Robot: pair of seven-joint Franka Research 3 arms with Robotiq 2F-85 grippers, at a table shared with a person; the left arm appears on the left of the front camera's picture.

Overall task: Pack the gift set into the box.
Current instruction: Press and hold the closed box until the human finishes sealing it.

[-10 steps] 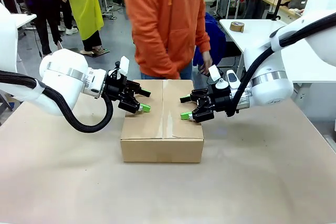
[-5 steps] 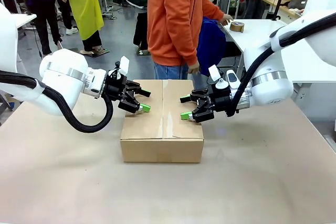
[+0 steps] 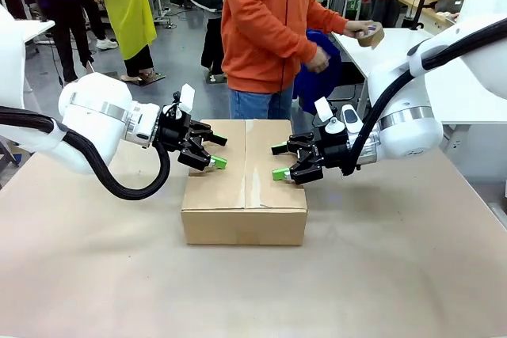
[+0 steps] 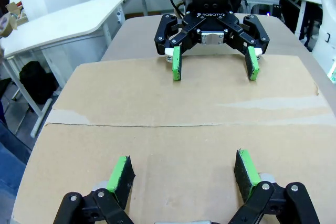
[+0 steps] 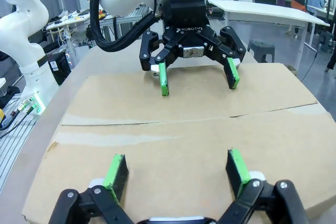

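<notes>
The large brown cardboard box (image 3: 244,195) sits mid-table with its top flaps folded shut, their seam running down the middle. My left gripper (image 3: 219,152) is open at the left flap, fingers spread just over the cardboard. My right gripper (image 3: 278,161) is open over the right flap, facing it. In the left wrist view my left gripper (image 4: 182,167) hovers over the flap (image 4: 157,103), with the right gripper (image 4: 215,64) opposite. The right wrist view mirrors this: right gripper (image 5: 176,169), flap (image 5: 173,124), left gripper (image 5: 198,74). The gift set is hidden from view.
A person in an orange hoodie (image 3: 265,21) stands at the far edge, turned towards a white side table (image 3: 388,45), holding a roll of brown tape (image 3: 369,34). Bare tabletop (image 3: 238,290) surrounds the box.
The person has turned to the side table and lifted the tape roll off it. Both grippers and the box have stayed put.
</notes>
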